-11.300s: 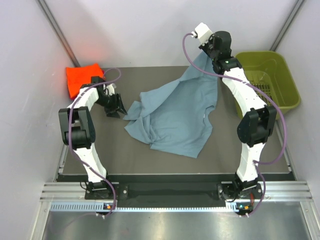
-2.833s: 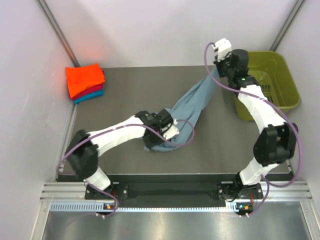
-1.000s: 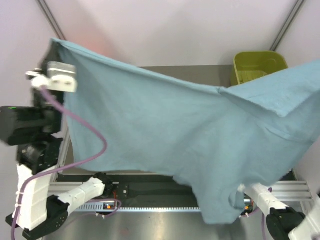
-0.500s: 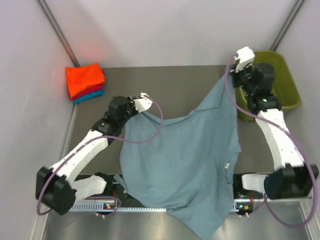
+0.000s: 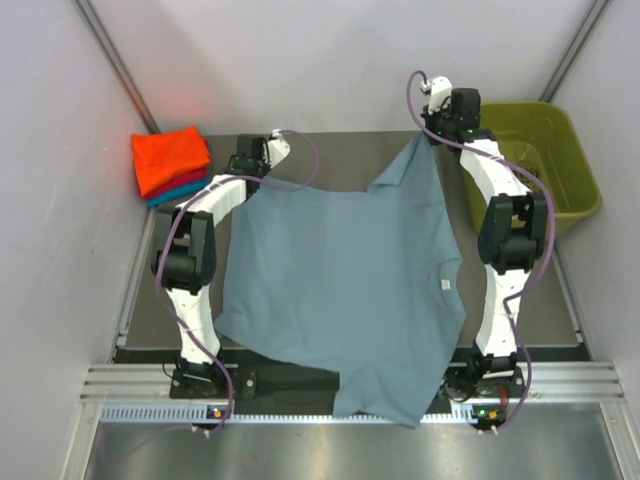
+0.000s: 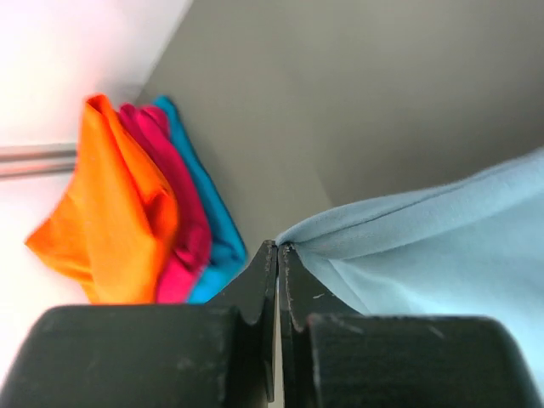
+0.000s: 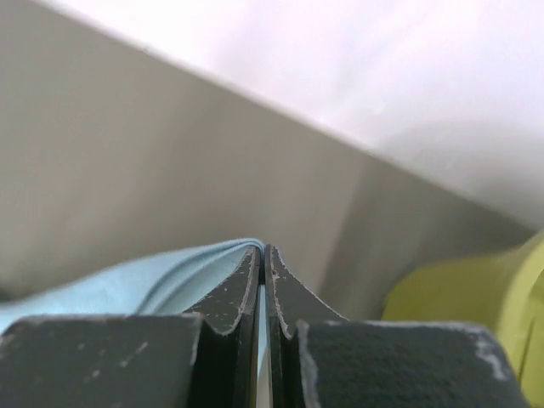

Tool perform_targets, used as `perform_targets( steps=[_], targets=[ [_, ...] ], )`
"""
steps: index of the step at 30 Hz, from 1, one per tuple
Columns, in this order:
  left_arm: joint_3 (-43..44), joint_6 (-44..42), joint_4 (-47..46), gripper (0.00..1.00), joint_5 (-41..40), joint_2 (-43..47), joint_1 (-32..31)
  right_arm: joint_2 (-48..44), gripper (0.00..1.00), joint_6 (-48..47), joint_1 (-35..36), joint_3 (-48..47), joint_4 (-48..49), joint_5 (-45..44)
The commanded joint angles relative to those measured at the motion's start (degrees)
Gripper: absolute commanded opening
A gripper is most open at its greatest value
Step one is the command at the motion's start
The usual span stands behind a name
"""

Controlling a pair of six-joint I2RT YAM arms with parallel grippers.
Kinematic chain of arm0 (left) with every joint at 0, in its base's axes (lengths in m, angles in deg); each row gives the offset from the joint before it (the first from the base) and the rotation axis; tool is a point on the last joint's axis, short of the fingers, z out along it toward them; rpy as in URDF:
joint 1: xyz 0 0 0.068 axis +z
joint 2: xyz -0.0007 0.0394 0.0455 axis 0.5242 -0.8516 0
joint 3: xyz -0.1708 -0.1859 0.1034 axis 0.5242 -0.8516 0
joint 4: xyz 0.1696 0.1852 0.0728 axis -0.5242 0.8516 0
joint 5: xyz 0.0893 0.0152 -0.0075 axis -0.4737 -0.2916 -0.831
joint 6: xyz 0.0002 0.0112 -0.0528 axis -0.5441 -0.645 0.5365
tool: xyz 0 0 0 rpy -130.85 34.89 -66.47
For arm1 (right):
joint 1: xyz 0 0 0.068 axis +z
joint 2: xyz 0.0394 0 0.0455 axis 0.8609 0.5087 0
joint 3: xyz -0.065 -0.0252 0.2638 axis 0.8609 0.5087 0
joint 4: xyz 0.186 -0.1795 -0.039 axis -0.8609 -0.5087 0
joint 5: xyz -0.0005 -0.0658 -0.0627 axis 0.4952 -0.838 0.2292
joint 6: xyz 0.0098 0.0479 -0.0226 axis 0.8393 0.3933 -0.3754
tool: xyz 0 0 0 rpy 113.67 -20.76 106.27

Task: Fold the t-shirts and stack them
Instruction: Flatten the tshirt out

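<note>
A large grey-blue t-shirt [image 5: 340, 280] lies spread over the dark table, its lower part hanging past the near edge. My left gripper [image 5: 247, 178] is shut on its far left corner; the wrist view shows the jaws [image 6: 278, 245] pinched together on the cloth [image 6: 442, 246]. Over at the far right corner, my right gripper [image 5: 430, 135] is shut on a fold of the same shirt [image 7: 144, 280], its jaws [image 7: 263, 248] pressed on it. A folded stack sits at the far left: an orange t-shirt [image 5: 168, 155] on top, red [image 6: 174, 212] and teal [image 6: 208, 229] beneath.
An olive-green plastic basket [image 5: 575, 160] stands at the far right of the table, close to my right arm; its rim [image 7: 476, 297] shows in the right wrist view. White walls close in on both sides and the back. A metal rail [image 5: 330, 410] runs along the near edge.
A second ago the shirt hung stretched high in the air. Both grippers have since carried its corners down and to the far side, and it now lies flat.
</note>
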Motion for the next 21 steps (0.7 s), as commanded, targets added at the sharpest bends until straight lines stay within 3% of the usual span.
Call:
perform_targets(
  steps=[1,9,13,21],
  targets=[
    [7.83,0.85,0.45,0.00,-2.25,-4.35,0.91,3.99,0.00,1.19,0.81,-9.28,4.41,-3.79],
    [17.94,0.84,0.71,0.00,-4.45,-13.86,2.06,14.62,0.00,-0.82,2.04,-20.17,11.88,-6.60],
    [23.56,0.14,0.36,0.00,-6.20,-18.33,2.85,23.67,0.00,-0.21,2.47,-34.15,10.56,-7.92],
    [32.10,3.74,-2.62,0.00,-7.87,-23.27,6.10,27.20,0.00,-2.41,4.59,-34.25,24.52,-11.79]
  ],
)
